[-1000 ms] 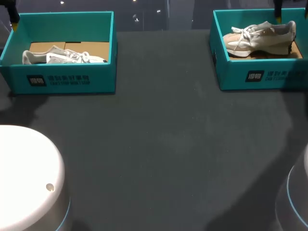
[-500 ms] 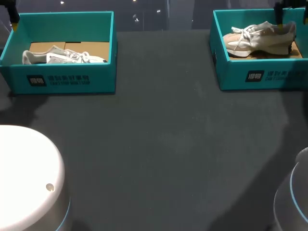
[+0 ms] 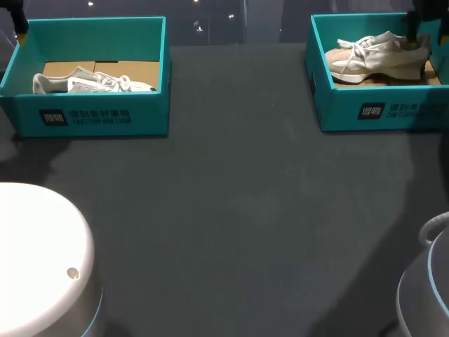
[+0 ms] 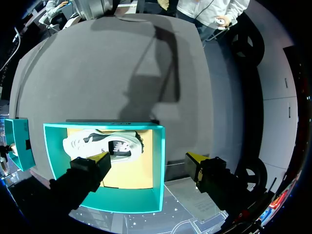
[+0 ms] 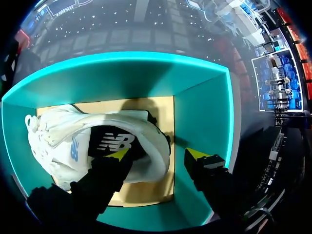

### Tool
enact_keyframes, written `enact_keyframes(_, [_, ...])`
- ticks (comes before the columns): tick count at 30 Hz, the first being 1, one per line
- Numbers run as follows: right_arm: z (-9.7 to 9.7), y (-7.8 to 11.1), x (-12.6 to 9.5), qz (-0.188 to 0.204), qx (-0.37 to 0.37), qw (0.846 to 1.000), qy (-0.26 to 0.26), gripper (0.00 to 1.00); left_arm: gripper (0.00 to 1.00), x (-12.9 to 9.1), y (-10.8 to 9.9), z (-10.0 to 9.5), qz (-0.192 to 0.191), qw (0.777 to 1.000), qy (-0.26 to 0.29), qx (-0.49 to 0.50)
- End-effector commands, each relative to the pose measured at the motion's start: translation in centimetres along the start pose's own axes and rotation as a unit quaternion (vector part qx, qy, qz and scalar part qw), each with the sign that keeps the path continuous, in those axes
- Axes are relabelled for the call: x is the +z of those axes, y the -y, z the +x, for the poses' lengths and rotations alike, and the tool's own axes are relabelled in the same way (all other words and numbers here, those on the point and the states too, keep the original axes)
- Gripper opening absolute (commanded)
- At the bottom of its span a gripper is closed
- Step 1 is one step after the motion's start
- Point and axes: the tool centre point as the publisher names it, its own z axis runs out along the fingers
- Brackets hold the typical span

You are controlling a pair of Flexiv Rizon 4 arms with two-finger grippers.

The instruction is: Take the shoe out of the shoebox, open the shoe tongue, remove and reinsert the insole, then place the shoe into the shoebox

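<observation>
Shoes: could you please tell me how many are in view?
2. One shoe lies in the left shoebox, the other shoe in the right shoebox; none appears hidden.

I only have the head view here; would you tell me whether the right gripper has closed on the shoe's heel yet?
Observer: Not yet. The right wrist view shows the right gripper open, one fingertip over the right shoe at its heel, the other outside it, beside the right shoebox wall.
Operator: Thank you. And the left gripper?
Observer: Its wrist view shows it open too, fingers either side of the left shoebox wall; the left shoe sits upright inside.
</observation>
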Motion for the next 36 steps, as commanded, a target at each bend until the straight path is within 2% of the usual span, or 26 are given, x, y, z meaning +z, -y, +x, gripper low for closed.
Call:
enact_keyframes(1, [0.0, -0.9, 1.0, 0.012, 0.001, 1.0, -0.006, 0.7, 1.0, 0.0, 0.1, 0.0, -0.001, 1.0, -0.001, 0.0])
enact_keyframes(11, [0.0, -0.9, 2.3, 0.02, 0.014, 0.999, -0.027, 0.66, 1.0, 0.0, 0.1, 0.0, -0.001, 1.0, -0.001, 0.0])
enact_keyframes(15, [-0.2, -0.8, 2.7, 0.02, 0.019, 0.999, -0.032, 0.56, 1.0, 0.0, 0.1, 0.0, -0.001, 1.0, -0.001, 0.0])
enact_keyframes(25, [0.4, -0.5, 3.7, 0.02, 0.019, 0.998, -0.048, 0.56, 1.0, 0.0, 0.1, 0.0, -0.001, 1.0, -0.001, 0.0])
enact_keyframes(32, [0.9, -0.2, 4.6, 0.022, 0.019, 0.998, -0.056, 0.61, 1.0, 0.0, 0.1, 0.0, -0.001, 1.0, -0.001, 0.0])
enact_keyframes(35, [1.0, -0.2, 4.7, 0.023, 0.018, 0.998, -0.059, 0.6, 1.0, 0.0, 0.1, 0.0, -0.001, 1.0, -0.001, 0.0])
enact_keyframes(36, [1.0, -0.2, 4.8, 0.023, 0.018, 0.998, -0.06, 0.54, 1.0, 0.0, 0.1, 0.0, -0.001, 1.0, -0.001, 0.0])
